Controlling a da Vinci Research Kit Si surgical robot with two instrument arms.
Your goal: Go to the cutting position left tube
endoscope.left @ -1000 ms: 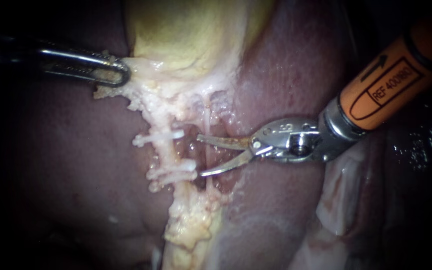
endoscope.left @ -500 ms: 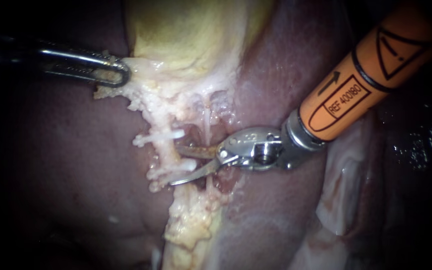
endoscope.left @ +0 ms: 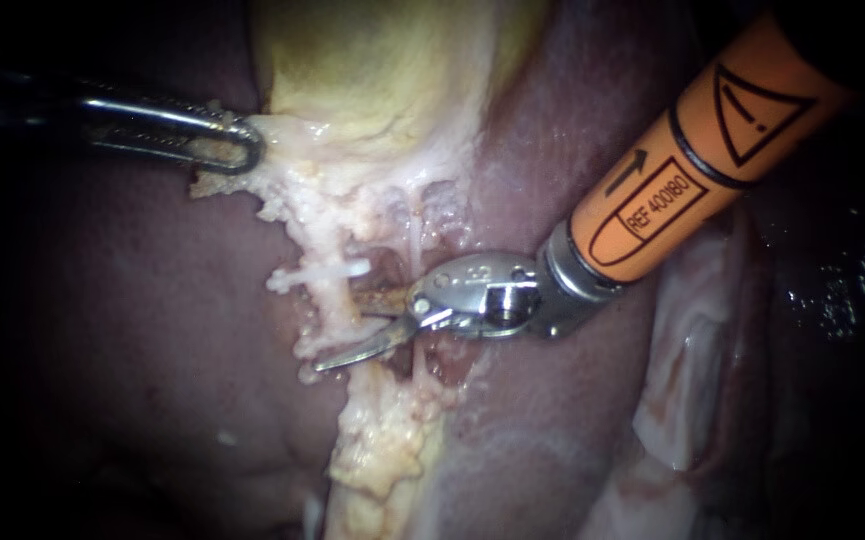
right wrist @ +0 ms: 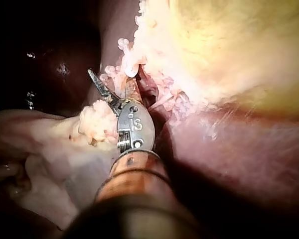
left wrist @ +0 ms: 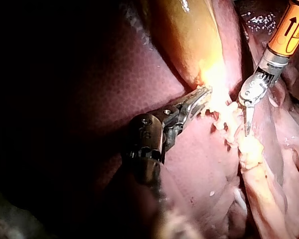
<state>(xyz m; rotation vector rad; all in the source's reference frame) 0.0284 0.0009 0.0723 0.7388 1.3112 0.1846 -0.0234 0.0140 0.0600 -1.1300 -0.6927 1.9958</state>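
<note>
The right instrument (endoscope.left: 344,330) is gleaming, polished metal below a glossy orange sleeve (endoscope.left: 672,190); the liver (endoscope.left: 132,330) is glistening wet and smooth, the pale tissue (endoscope.left: 382,450) looking lumpy.

Left tube (endoscope.left: 330,300) lies between jaws of right instrument (endoscope.left: 337,330), below gallbladder (endoscope.left: 382,70) gripped by left instrument (endoscope.left: 222,145)
</note>
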